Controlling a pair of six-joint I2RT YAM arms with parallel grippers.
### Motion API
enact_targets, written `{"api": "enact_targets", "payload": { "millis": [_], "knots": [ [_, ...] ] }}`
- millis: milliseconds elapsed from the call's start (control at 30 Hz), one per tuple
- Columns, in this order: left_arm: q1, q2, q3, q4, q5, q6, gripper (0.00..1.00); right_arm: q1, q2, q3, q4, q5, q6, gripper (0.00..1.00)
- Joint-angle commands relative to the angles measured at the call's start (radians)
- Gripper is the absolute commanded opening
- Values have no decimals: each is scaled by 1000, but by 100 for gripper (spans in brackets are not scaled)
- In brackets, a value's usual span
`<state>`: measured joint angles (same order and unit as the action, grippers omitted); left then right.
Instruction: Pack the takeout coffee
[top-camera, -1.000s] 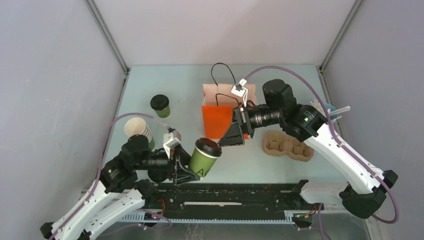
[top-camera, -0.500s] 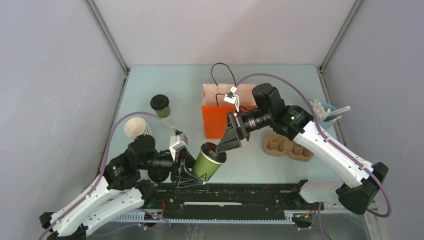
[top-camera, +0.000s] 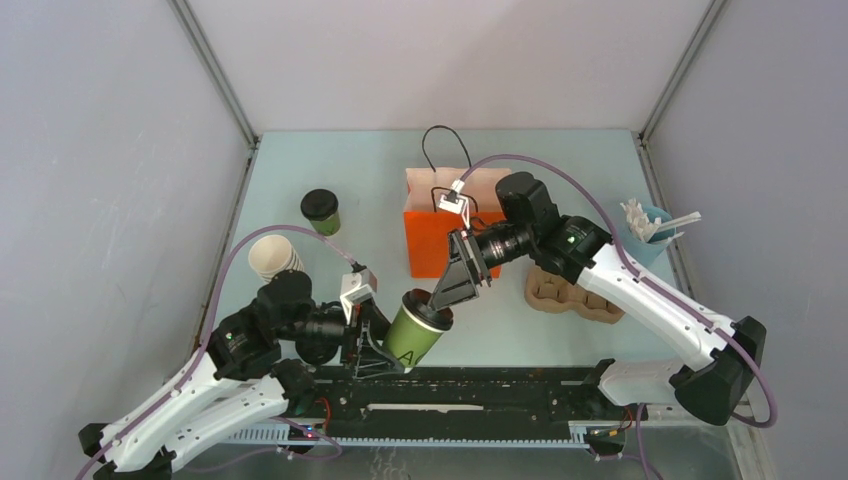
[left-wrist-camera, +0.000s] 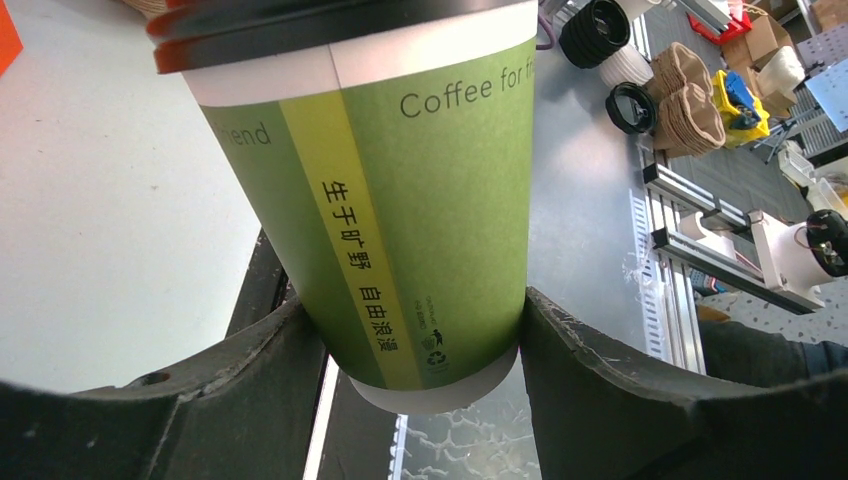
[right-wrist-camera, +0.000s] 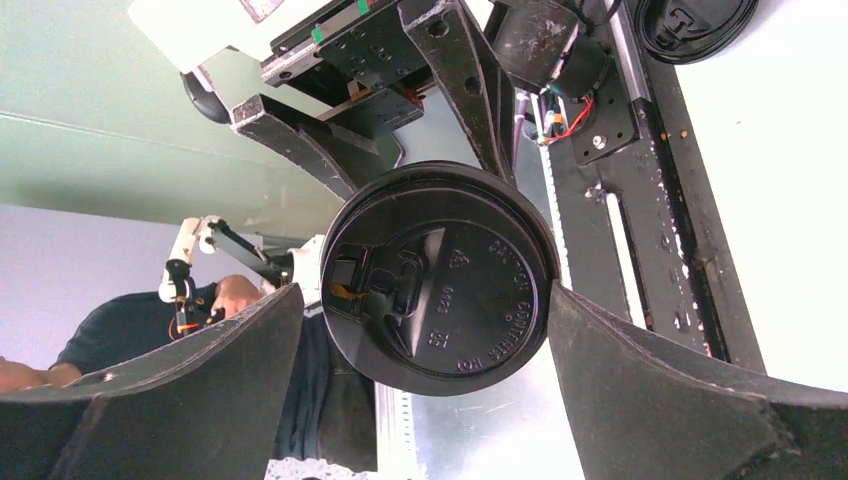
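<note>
left gripper (left-wrist-camera: 415, 325) pinches the black-lidded olive-green paper cup (left-wrist-camera: 400, 180) low, its top tilted into the wide-spread right gripper (right-wrist-camera: 425, 300), apparently for handover.

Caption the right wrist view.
Open right gripper brackets the round black plastic lid of the olive-green cup held by the left gripper.

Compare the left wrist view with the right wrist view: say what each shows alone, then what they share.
Left wrist only: the olive-green paper cup's printed side wall, with a yellow stripe, its lower end clamped between the left gripper's fingers. Right wrist only: the top face of its round black plastic lid, flanked by the right gripper's wide-open fingers. Both: that same lidded cup, seen from the side and from the lid end.
</note>
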<state>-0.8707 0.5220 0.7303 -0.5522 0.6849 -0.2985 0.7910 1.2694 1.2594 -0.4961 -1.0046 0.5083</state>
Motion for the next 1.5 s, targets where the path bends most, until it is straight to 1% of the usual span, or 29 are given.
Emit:
{"api": "enact_targets", "payload": {
  "millis": [0, 167, 267, 400, 600, 767, 933, 1067, 1167, 1300, 1400, 1467],
  "knots": [
    [-8, 6, 38, 63, 1, 4, 61, 23, 12, 0, 45, -39, 26, 98],
    [-13, 5, 39, 65, -7, 1, 61, 31, 23, 0, 24, -32, 14, 95],
    [-15, 4, 39, 66, -11, 0, 61, 30, 22, 1, -9, -2, -10, 99],
    [-17, 2, 41, 65, -15, 0, 61, 28, 15, 0, -37, 28, -29, 100],
    [-20, 1, 40, 66, -19, -1, 60, 20, -5, -33, -23, 32, -12, 100],
    [-23, 5, 43, 66, -21, -2, 60, 31, -14, -41, -6, 33, 6, 96],
    [-25, 13, 47, 61, -32, -4, 60, 37, -13, -41, 15, 18, 28, 87],
    [-26, 5, 47, 49, -77, -14, 61, 36, -21, -41, 15, 4, 39, 82],
    [-25, -15, 46, 30, -138, -19, 69, 28, -42, -41, 8, 6, 37, 81],
    [-25, -74, 42, 26, -237, -47, 92, -1, -90, -68, 20, 17, 54, 80],
    [-25, -126, 63, 14, -336, -102, 97, -37, -141, -93, 20, 48, 53, 79],
    [-25, -156, 96, -7, -469, -184, 99, -65, -180, -99, -30, 97, 23, 78]
  ]
}}
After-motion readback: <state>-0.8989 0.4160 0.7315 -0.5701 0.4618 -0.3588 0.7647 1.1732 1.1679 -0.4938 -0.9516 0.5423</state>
